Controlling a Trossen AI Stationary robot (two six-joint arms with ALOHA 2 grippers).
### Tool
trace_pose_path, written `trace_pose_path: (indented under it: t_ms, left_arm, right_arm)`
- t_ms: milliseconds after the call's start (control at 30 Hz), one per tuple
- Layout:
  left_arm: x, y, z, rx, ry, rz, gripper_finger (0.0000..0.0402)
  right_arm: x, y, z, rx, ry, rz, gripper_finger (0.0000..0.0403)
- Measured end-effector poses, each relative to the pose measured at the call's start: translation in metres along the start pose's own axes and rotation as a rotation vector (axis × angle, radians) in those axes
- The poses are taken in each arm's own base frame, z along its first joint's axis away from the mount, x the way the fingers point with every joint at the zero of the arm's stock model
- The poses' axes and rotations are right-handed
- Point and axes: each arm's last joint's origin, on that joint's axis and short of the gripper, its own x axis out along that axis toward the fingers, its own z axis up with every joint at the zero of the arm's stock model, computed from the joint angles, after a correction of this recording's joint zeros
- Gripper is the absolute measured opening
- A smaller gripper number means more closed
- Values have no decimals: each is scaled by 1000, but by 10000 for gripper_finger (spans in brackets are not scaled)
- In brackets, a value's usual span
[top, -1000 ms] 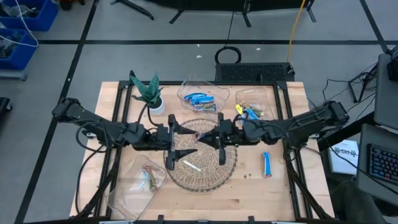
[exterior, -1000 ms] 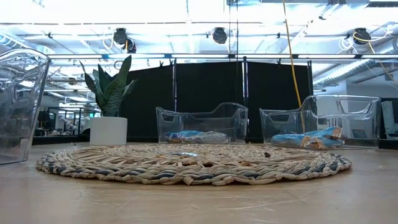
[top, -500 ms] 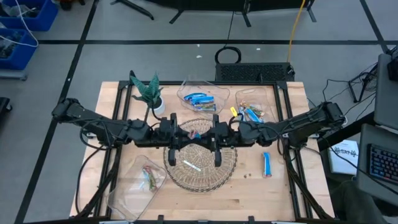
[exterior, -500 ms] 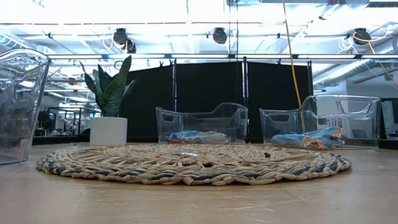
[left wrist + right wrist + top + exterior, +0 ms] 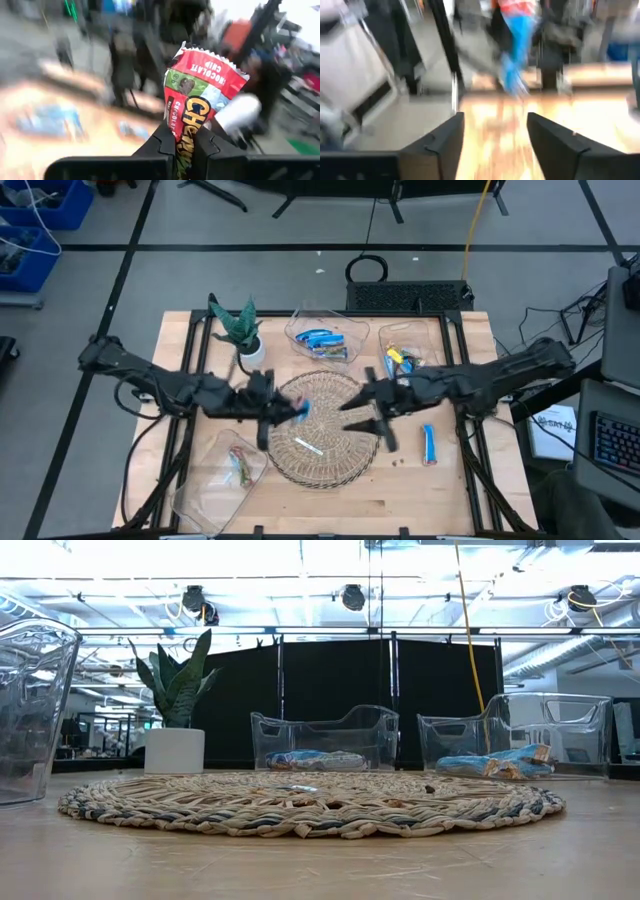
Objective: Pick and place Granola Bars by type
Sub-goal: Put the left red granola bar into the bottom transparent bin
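Left gripper (image 5: 184, 145): closed on a red-and-green granola bar (image 5: 200, 107), held over the left part of the woven mat (image 5: 330, 455).
Right gripper (image 5: 495, 132): fingers apart, nothing between them, over the mat's right edge.
Far centre bin (image 5: 300, 325): blue granola bars (image 5: 322, 338) inside.
Far right bin (image 5: 435, 335): more bars (image 5: 400, 360) inside.
Near left bin (image 5: 205, 485): brownish-green bars (image 5: 240, 465) inside.
Loose blue bar (image 5: 429, 444): on the table, right of the mat.
White stick (image 5: 306, 445): on the mat.
Potted plant (image 5: 240, 328): far left.

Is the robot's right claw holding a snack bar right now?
No, the right gripper has its two fingers spread apart with only the wooden table showing between them.
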Motion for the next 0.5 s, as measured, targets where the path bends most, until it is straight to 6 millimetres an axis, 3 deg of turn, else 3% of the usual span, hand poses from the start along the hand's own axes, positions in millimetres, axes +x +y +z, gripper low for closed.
trace_pose_path:
  t_ms: [233, 367, 500]
  left_arm:
    - [-22, -12, -53, -254, 478, 77, 18]
    - [-34, -26, -81, -311, 675, 122, 18]
    - [-45, -42, -101, -373, 800, 139, 18]
  right_arm:
    - [-50, 22, -46, -5, 563, 47, 267]
    - [-64, 32, -80, -170, 828, 70, 276]
    - [-72, 28, -116, -271, 1025, 64, 273]
